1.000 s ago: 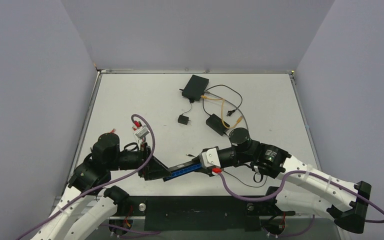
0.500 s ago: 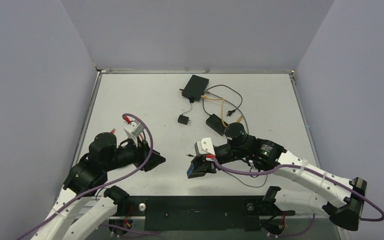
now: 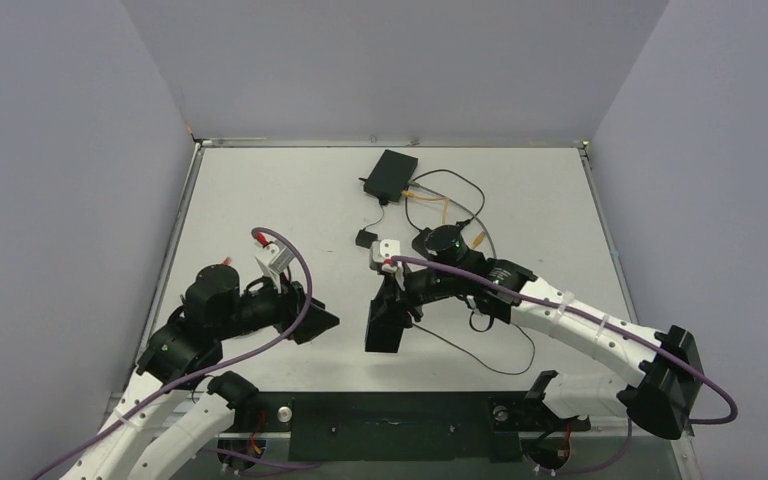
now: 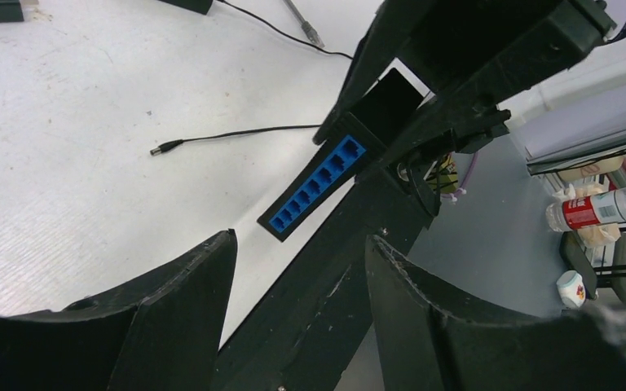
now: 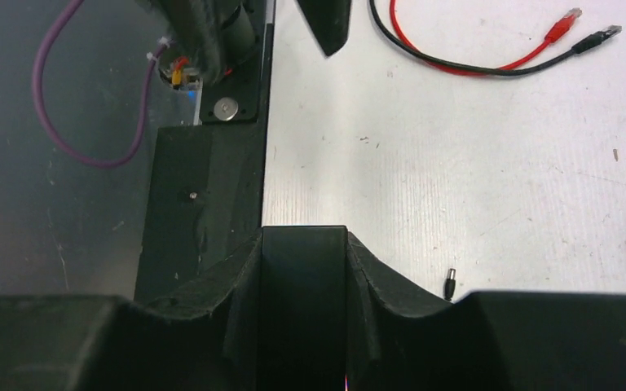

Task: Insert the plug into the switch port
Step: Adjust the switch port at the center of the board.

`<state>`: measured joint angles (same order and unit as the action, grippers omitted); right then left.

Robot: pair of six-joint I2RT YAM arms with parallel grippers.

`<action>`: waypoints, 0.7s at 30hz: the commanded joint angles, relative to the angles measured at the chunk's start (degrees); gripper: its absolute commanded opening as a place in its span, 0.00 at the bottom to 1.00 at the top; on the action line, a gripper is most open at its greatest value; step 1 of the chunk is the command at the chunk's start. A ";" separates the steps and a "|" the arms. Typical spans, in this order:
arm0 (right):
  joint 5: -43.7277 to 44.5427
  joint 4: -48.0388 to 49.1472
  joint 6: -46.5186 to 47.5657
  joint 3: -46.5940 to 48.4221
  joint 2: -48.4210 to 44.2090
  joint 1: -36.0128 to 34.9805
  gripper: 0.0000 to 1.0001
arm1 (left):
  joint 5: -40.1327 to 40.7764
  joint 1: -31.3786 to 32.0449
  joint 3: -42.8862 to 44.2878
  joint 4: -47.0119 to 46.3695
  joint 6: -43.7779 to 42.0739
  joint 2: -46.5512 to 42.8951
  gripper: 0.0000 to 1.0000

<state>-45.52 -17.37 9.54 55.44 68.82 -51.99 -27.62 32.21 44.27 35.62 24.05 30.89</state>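
We grip the switch [image 4: 318,183] in our right claw [image 3: 390,308]. At its nine o'clock, our left claw [image 3: 318,321] gapes empty.

White table [image 3: 260,200], black box [image 3: 390,173], small adapter [image 3: 365,238]

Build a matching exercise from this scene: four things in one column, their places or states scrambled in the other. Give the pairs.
1. switch
2. left gripper
3. barrel plug
4. black box

A. tip of a thin black cable, lying on the table
B. open, holding nothing
C. toward the table's far edge
D. clamped in the right gripper

Pairs: 1-D, 2-B, 3-A, 4-C
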 commanded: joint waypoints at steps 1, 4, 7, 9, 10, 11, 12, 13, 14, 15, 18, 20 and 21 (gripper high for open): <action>-2.55 7.15 -8.39 6.35 1.76 1.43 0.00 | -3.35 -0.04 -1.30 -7.76 3.91 1.62 0.57; -1.83 8.44 -10.37 7.95 2.87 1.98 0.00 | -2.41 -0.04 -2.23 -8.29 5.70 3.24 0.58; -2.11 10.37 -16.02 9.83 4.70 3.26 0.00 | -3.25 -0.02 -4.69 -12.84 7.47 3.41 0.59; -2.79 11.17 -19.29 11.38 7.09 4.75 0.00 | -3.76 0.04 -5.95 -14.88 7.98 2.77 0.68; -3.63 11.55 -20.48 11.89 7.76 5.21 0.00 | -3.85 0.00 -6.48 -15.78 8.10 2.59 0.75; -4.24 11.96 -22.76 12.83 9.08 5.88 0.00 | -3.80 0.04 -6.65 -16.12 8.11 2.24 0.78; -5.55 12.85 -23.93 13.28 9.77 6.26 0.00 | -3.78 0.00 -7.07 -17.05 8.27 2.06 0.83; -6.25 13.49 -25.97 14.10 11.15 6.80 0.00 | -3.68 0.04 -7.30 -17.50 8.37 1.71 0.85; -7.61 13.71 -26.72 14.53 11.81 6.98 0.00 | -3.59 0.04 -7.89 -18.61 8.62 1.36 0.88; -8.12 13.93 -27.92 15.31 13.02 7.38 0.00 | -3.52 0.05 -8.20 -19.29 8.88 1.23 0.90; -11.60 16.04 -30.98 16.04 15.15 7.77 0.00 | -3.38 0.05 -10.14 -22.56 9.23 0.77 0.92; -13.21 21.12 -34.91 15.61 16.53 7.97 0.00 | -3.42 0.05 -11.42 -24.38 9.64 1.10 0.93; -13.82 24.68 -37.92 15.19 17.27 8.02 0.00 | -3.54 0.01 -12.15 -24.90 9.79 1.36 0.93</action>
<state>-52.75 -5.87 -18.44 68.27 85.08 -44.14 -30.35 32.21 34.28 18.24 32.82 31.92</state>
